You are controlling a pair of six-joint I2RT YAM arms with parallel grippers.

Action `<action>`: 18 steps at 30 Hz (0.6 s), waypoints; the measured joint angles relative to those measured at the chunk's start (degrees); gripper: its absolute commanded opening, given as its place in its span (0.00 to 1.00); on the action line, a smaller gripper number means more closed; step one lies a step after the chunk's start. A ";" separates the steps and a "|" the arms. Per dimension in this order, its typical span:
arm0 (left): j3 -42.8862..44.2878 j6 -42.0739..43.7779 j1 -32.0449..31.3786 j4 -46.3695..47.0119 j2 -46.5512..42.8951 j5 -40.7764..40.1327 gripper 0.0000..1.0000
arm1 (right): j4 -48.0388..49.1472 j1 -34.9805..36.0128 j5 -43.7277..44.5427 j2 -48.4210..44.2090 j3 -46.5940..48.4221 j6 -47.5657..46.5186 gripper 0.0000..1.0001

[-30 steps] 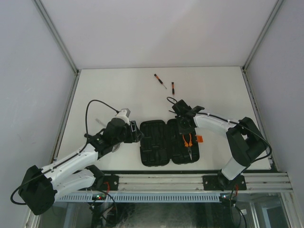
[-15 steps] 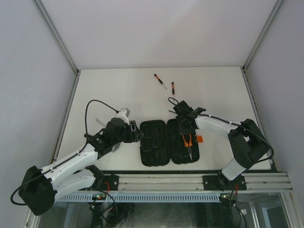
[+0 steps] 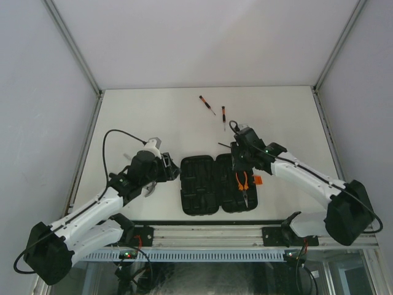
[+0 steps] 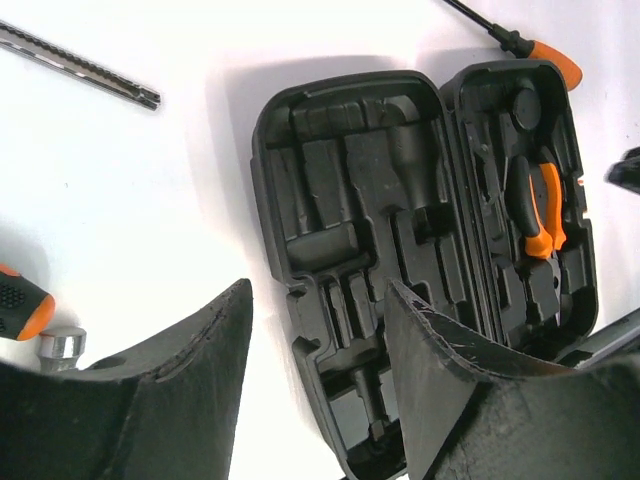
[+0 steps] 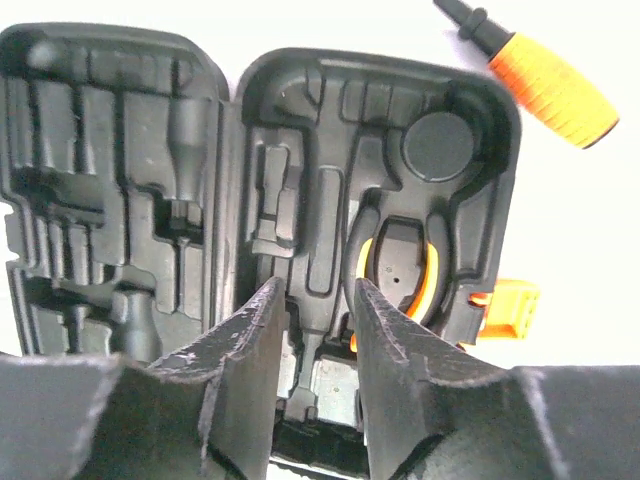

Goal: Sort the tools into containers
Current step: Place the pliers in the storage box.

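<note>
The black tool case [image 3: 215,184] lies open and flat at the table's front middle. A pair of orange-handled pliers [image 3: 244,184] sits in its right half [image 5: 300,130]. My right gripper [image 5: 317,285] hovers open over that half with nothing between its fingers. One orange-handled screwdriver [image 5: 545,85] lies on the table just past the case's far end. Two more screwdrivers [image 3: 207,104] [image 3: 223,114] lie farther back. My left gripper [image 4: 318,290] is open at the case's left edge [image 4: 275,250] and holds nothing. An orange-and-black handle [image 4: 18,305] with a metal head [image 4: 62,345] lies by its left finger.
A thin toothed metal strip [image 4: 80,62] lies on the white table left of the case. The orange latch [image 5: 505,310] sticks out from the case's right side. Grey walls and metal rails border the table on three sides.
My right gripper has gone from shut to open, and its arm has swung out to the right. A screwdriver shaft now shows behind the case. My left arm has shifted slightly left.
</note>
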 measured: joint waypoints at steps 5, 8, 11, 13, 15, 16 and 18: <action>0.00 0.00 0.83 -0.52 -0.07 0.00 0.59 | 0.94 -0.07 3.13 -7.69 -2.21 0.11 0.39; -0.20 0.00 0.94 -0.31 -0.02 0.02 0.59 | 1.14 -0.83 5.03 -10.73 -5.20 0.35 0.39; -1.01 -0.02 1.05 -0.22 0.22 0.04 0.59 | 1.07 -1.97 5.88 -12.48 -7.32 0.52 0.40; -1.31 -0.02 1.07 -0.28 0.79 0.04 0.59 | 1.18 -2.62 6.32 -13.20 -8.13 0.70 0.42; -1.38 -0.02 1.09 -0.24 1.62 0.07 0.59 | 1.70 -3.10 6.78 -14.03 -8.90 0.94 0.47; -1.38 -0.02 1.09 -0.20 1.97 0.07 0.59 | 2.05 -3.37 6.93 -14.67 -9.42 1.18 0.49; -1.38 -0.02 1.09 -0.09 2.80 0.26 0.59 | 3.04 -3.91 7.10 -16.24 -10.75 1.66 0.53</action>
